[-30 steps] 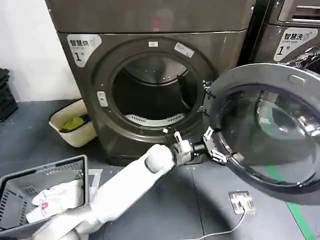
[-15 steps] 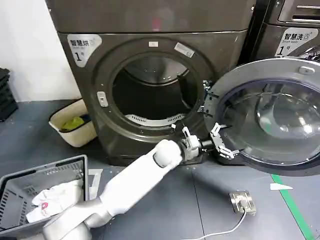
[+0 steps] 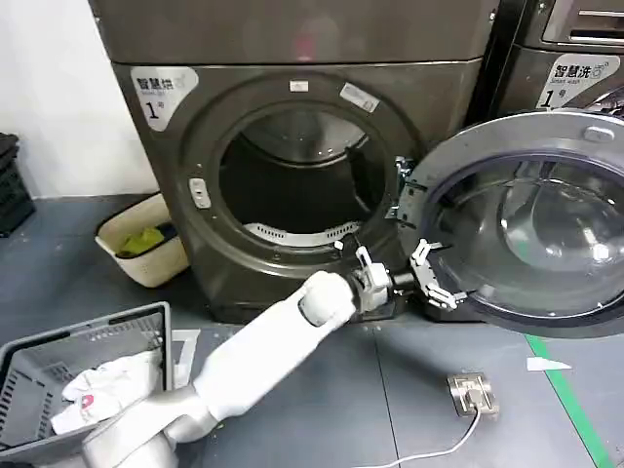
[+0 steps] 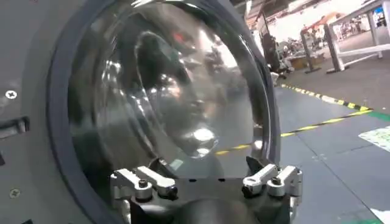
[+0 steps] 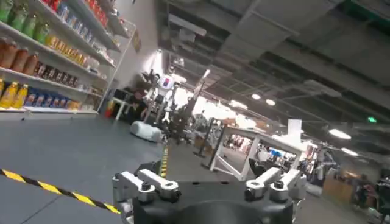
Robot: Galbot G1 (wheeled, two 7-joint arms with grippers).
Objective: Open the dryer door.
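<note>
The dryer (image 3: 292, 166), a big grey-bronze metal box, stands with its round mouth bare and the dark drum showing; the dryer door (image 3: 526, 224) is swung wide to the robot's right on its hinge, inner face outward, so the opening looks all but done; it is a broad grey ring around a domed, glossy glass bowl; the left pincer (image 3: 429, 278) sits spread against the door's lower rim, gripping nothing, likely placed to push; the right pincer (image 5: 207, 185), also spread and empty, points off into the room.
</note>
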